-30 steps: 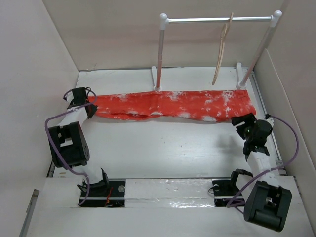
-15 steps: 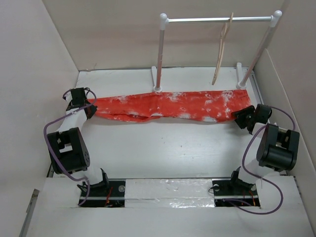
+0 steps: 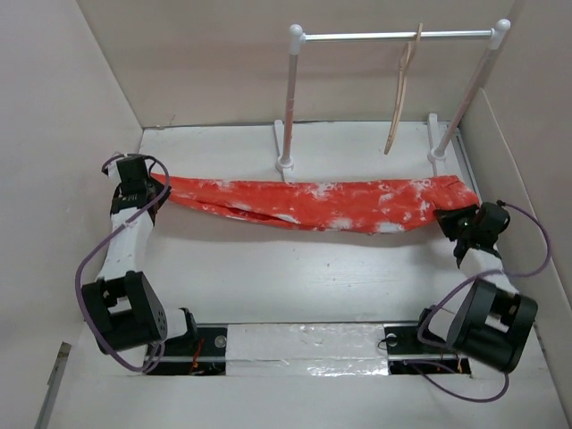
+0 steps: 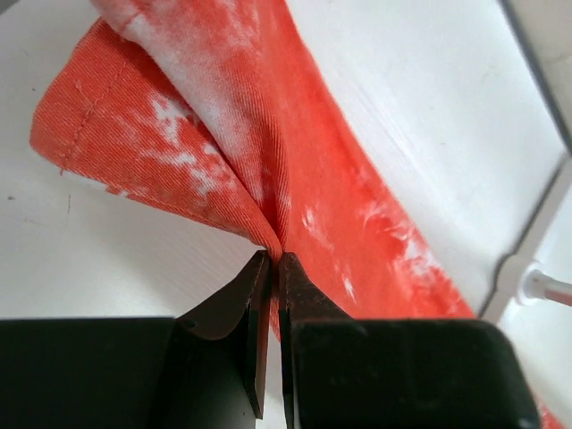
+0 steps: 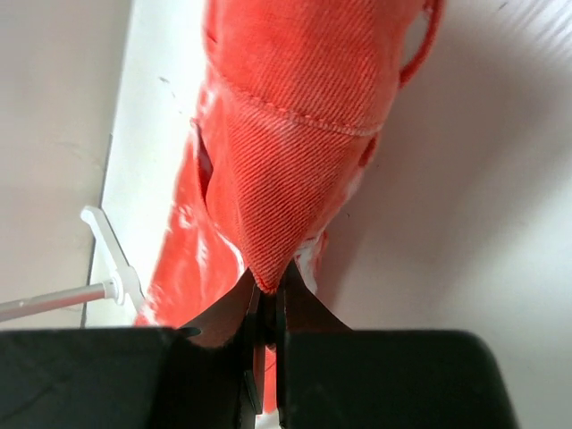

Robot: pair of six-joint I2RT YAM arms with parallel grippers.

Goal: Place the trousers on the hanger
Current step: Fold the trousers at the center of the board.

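Note:
The orange-red trousers with white splotches stretch across the table from left to right, sagging a little in the middle. My left gripper is shut on their left end; the wrist view shows the cloth pinched at my left gripper. My right gripper is shut on their right end, where a fold of the cloth tapers into my right gripper. The pale wooden hanger hangs edge-on from the rack's bar, behind the trousers.
A white tube rack with a metal crossbar stands at the back; its left post rises just behind the trousers and its right post leans near the right wall. Box walls close in on the left, back and right.
My right gripper moved up to the right end of the trousers and shut on it. The left end has lifted, so the cloth now hangs between the grippers. My left arm shifted back and left.

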